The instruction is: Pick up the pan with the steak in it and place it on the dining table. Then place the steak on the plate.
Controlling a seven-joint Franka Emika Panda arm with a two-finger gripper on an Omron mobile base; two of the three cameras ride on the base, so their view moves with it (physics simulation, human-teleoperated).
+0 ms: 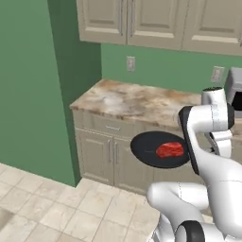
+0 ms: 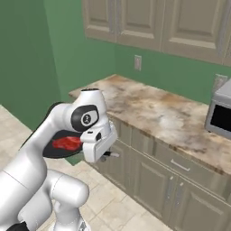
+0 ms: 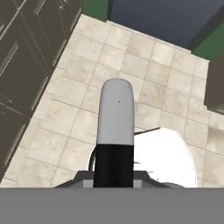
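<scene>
Pan (image 1: 158,149) is off the counter (image 1: 137,101), hanging in mid-air in front of the lower cabinets (image 1: 106,156), above the tile floor (image 1: 56,208). Steak (image 1: 169,150) sits in it, right of centre as seen from the left base cam; the right base cam has the meat (image 2: 67,143) showing just past the arm's wrist. Pan looks roughly level atm.

Gripper (image 3: 114,175) is clenched on the pan handle (image 3: 115,118) — hand cam looks straight along the handle, light-coloured tip pointing away, floor underneath. Can't see the finger contact itself, so can't judge how deep the grip is.

Risks imo:
- grip is out at the handle and the load is off to one side → pan could rotate in the jaws and tip
- steak is loose, so any tilt or sharp base turn slides it over the shallow rim onto the floor
- pan is near the cabinet fronts, a wide swing could clip them

Dining table and plate not visible from here, so placement is still ahead.
</scene>
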